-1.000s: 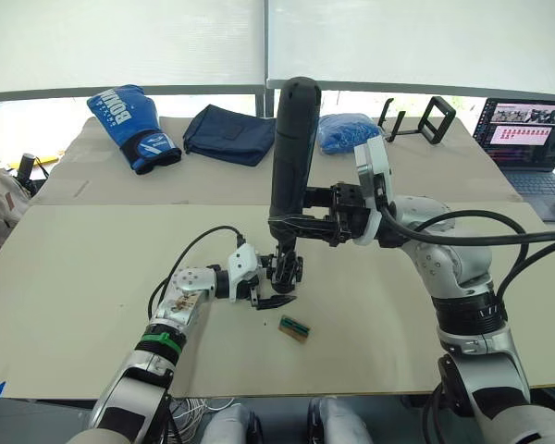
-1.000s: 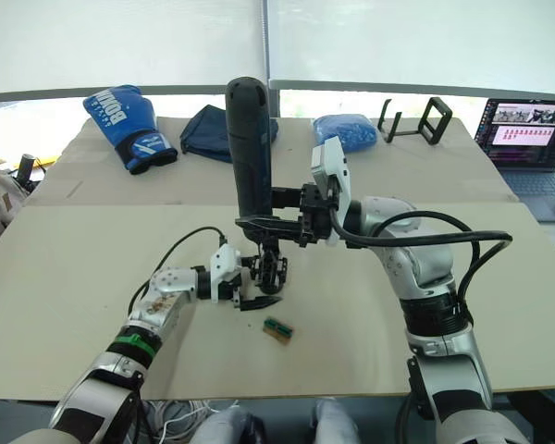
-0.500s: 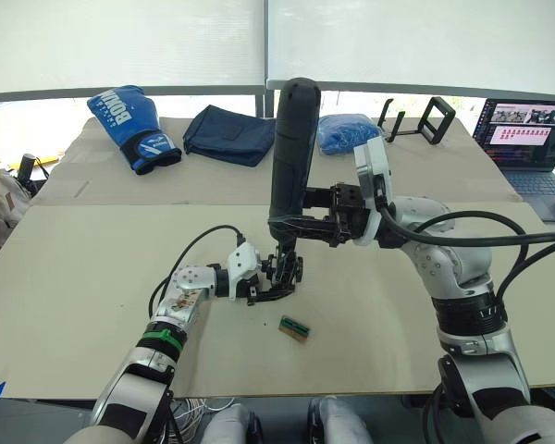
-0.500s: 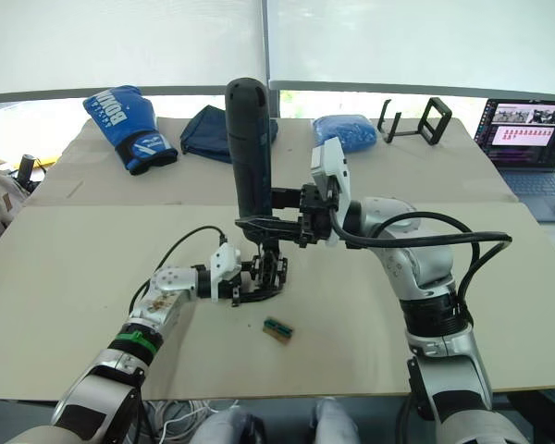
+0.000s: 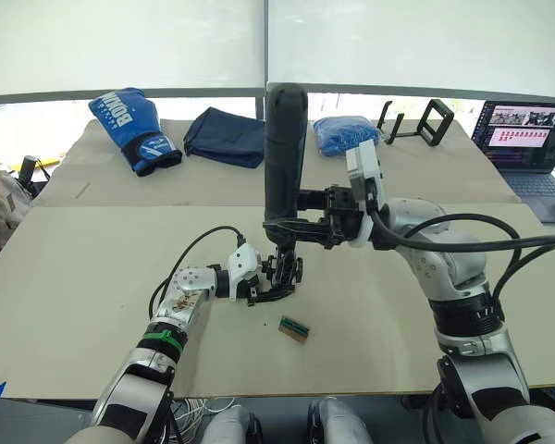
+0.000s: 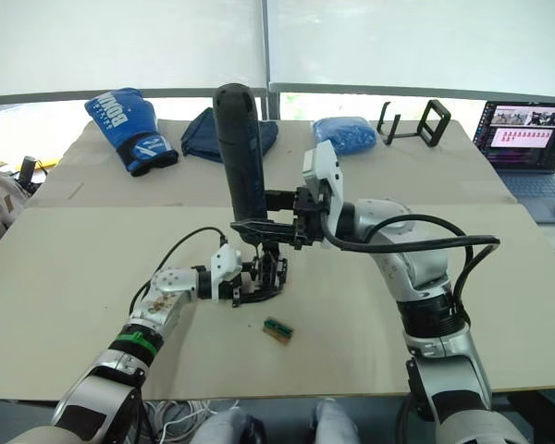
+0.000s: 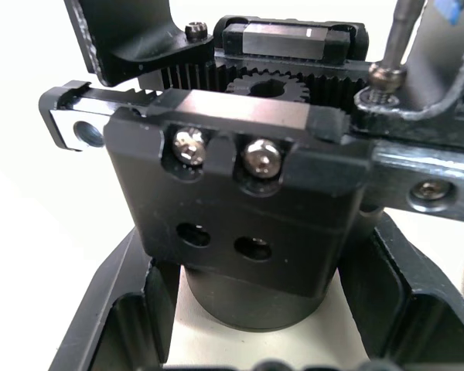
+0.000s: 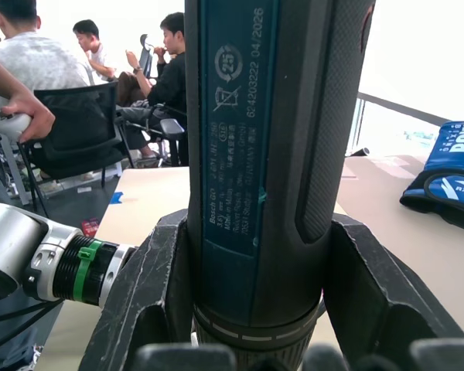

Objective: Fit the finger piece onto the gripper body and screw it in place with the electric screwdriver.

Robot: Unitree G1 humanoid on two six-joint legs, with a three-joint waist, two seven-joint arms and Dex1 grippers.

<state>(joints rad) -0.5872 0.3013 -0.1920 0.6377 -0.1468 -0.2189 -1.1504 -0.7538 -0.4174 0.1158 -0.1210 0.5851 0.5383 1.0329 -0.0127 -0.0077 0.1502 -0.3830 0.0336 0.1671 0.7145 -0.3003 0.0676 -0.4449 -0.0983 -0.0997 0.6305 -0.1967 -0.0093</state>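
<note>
Gripper body point(image 5: 283, 274): sat on the counter point(image 5: 74, 277) near its middle, clamped at the round base by the left pincer point(image 5: 264, 289); in the left wrist view two screw heads and a toothed rack with a gear showed on its top.
Finger piece: could not be told apart from the body's black parts.
Electric screwdriver point(image 5: 284, 157): stood upright, tipped slightly, right over the gripper body, thin metal bit point(image 7: 396, 35) down on a screw head at the body's edge.
Writing on the screwdriver: a blue label read "04/2026" beside a crossed-bin mark; the finer print was too small to read.
Right pincer point(image 5: 296, 219): wrapped tight round the screwdriver's lower barrel, forearm reaching in level from the right, elbow bent.
Left arm: stretched low over the counter, wrist level, pincer pointing toward the middle.
Green-and-brown block point(image 5: 294, 328): lay loose, just in front of the body.
Boxing glove point(image 5: 131, 125): blue, lettered "BOXI…", far left.
Navy cloth point(image 5: 226, 135): beside the glove.
Laptop point(image 5: 527, 139): open, far right.
</note>
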